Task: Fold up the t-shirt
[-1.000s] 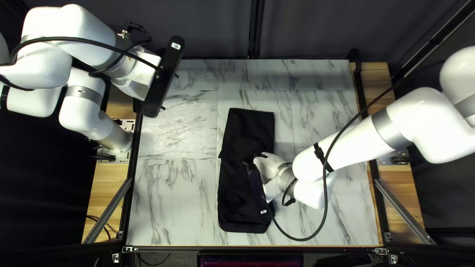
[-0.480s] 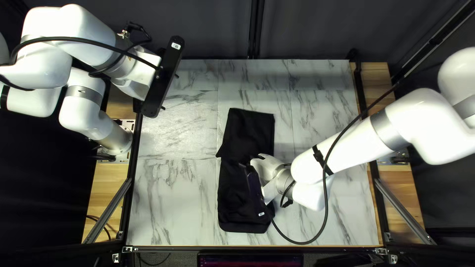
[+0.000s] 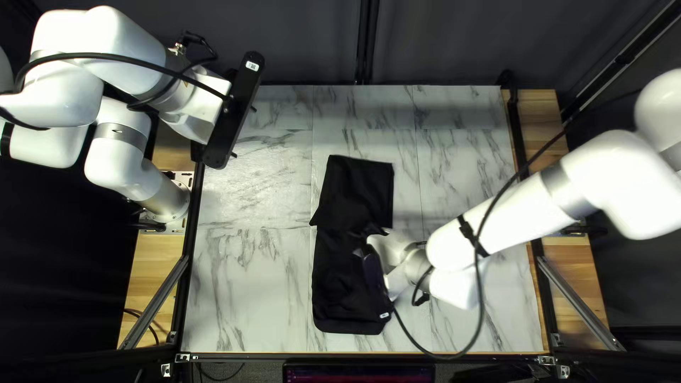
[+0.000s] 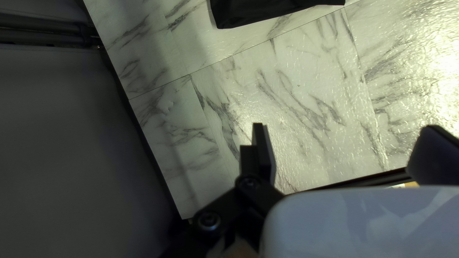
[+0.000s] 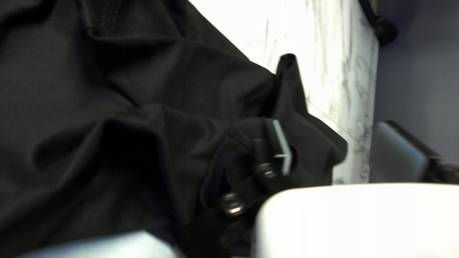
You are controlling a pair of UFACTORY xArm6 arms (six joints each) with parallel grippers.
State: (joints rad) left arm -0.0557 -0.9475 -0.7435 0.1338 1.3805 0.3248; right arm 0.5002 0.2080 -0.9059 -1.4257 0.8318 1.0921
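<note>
Right gripper [image 5: 330, 123], fingers wide apart, holds nothing at the black t-shirt [image 3: 339, 276] on the table [image 3: 248, 298]. My left gripper [image 4: 345, 126], also spread, is empty. I find a long strip: side folds apparently made, crosswise fold outstanding.

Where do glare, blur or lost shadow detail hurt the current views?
Left wrist view: harsh glare whitens part of the tabletop. Right wrist view: the black shirt looks soft, its deepest folds sinking into near-black, while the tabletop beside it is washed out. Top left view: mild sheen on the tabletop; the shirt's dark fabric hides most creases.
</note>
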